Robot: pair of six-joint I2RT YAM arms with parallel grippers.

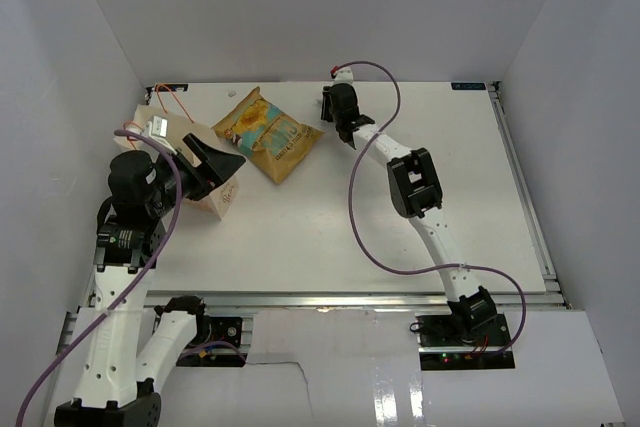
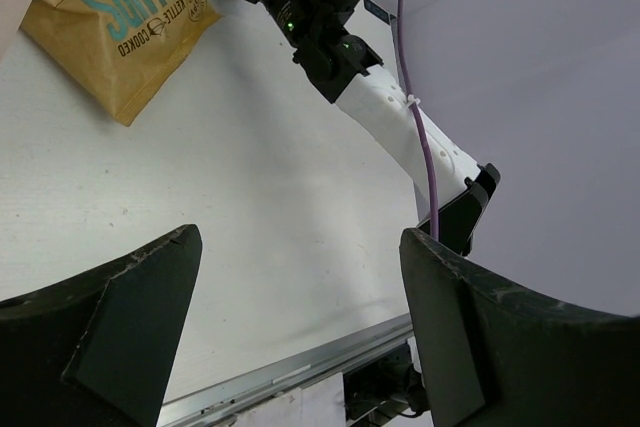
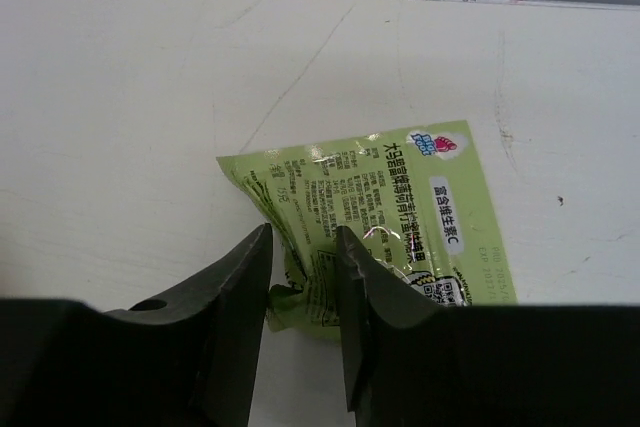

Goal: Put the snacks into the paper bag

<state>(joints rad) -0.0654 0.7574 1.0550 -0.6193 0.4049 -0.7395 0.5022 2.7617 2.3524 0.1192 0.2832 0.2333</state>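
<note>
1. While stretched out to 12 o'clock, was closing the right pincer around a corner of the green sachet (image 3: 400, 207), on the tabletop (image 1: 300, 237).
2. Held the left pincer (image 2: 298, 237) agape at 9 o'clock, by the paper bag (image 1: 218, 197).

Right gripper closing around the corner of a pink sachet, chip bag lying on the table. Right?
No. The right wrist view shows a green sachet, not a pink one. The right gripper is closing around its corner, and the chip bag lies on the table.

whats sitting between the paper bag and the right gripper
The chip bag lies between the paper bag and right gripper, in the top view; that gripper is closing around a green sachet.
</note>
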